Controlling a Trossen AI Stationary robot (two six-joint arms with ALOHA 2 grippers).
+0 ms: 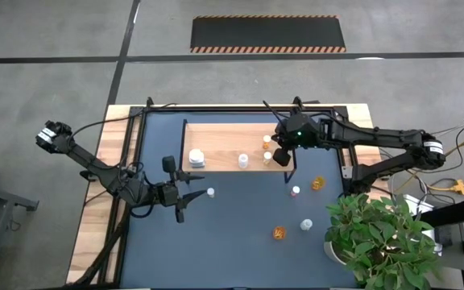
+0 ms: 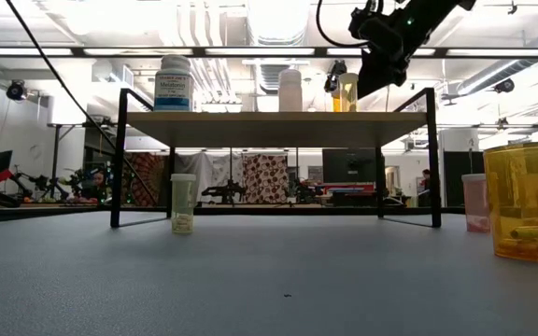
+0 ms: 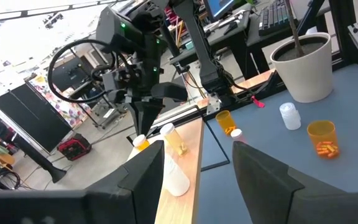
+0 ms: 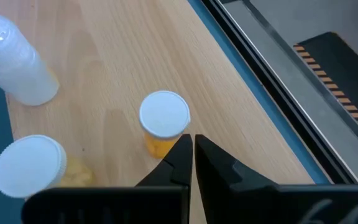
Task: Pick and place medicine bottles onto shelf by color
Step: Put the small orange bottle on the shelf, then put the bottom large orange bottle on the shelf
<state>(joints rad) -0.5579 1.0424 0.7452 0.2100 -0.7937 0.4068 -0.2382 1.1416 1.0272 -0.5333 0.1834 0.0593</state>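
Right gripper (image 4: 191,149): jaws pressed together, empty, above the shelf (image 4: 123,62).
Risk: descending could topple the orange bottle (image 4: 163,127) just ahead of the jaws.
Left gripper (image 3: 194,171): jaws spread, waiting.

The shelf (image 1: 224,137) is sitting toward the table's (image 1: 232,250) far edge. Four bottles are standing on its board: one (image 1: 196,158) at the left front corner, one (image 1: 243,161) mid front, two (image 1: 267,150) near the right end. Four more are standing on the table off the shelf's front right corner, another (image 1: 210,192) before its left front. A potted plant (image 1: 377,238) is occupying the table's near right corner.
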